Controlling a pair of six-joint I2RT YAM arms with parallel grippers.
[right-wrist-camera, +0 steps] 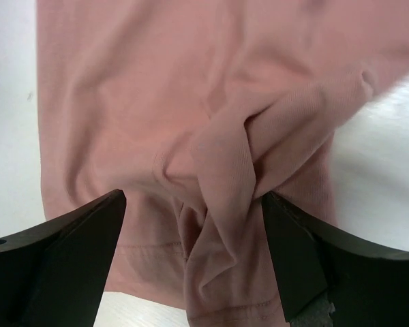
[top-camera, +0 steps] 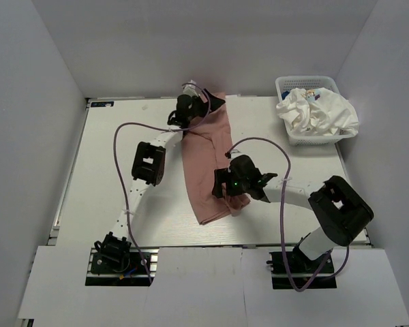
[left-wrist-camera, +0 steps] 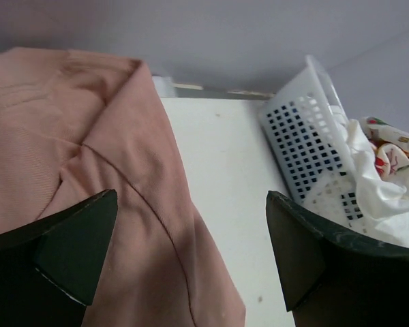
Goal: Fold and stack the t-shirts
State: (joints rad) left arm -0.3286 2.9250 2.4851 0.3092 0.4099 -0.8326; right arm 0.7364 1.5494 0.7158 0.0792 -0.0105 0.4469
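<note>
I have the dusty pink cotton t-shirt [top-camera: 208, 153] lying as a long, narrow folded strip down the middle of the white table [top-camera: 102, 170], running from the far edge back toward the right arm. The white t-shirt with a small coloured print [top-camera: 324, 112] sits crumpled in the white perforated plastic basket [top-camera: 313, 140] at the far right corner.

My left gripper [left-wrist-camera: 191, 231] hangs over the far end of the pink strip, jaws spread wide and holding nothing. My right gripper [right-wrist-camera: 193, 225] is spread too, straddling a raised pleat of pink cloth near the hem. I think nothing is pinched, though I cannot tell whether the pads brush the fabric.

I expect this cloth to handle light and limp: it will sag, drag and let its layers slide apart. I would pinch through every layer at a hem corner. The loose ridge would probably lift only the top ply.

The overhead view gives me the whole lie of the strip, but the right wrist hides the cloth under it. The right wrist camera shows that pleat and the stitched hem line. The left wrist camera alone shows the shoulder seam and the red print on the white tee.
</note>
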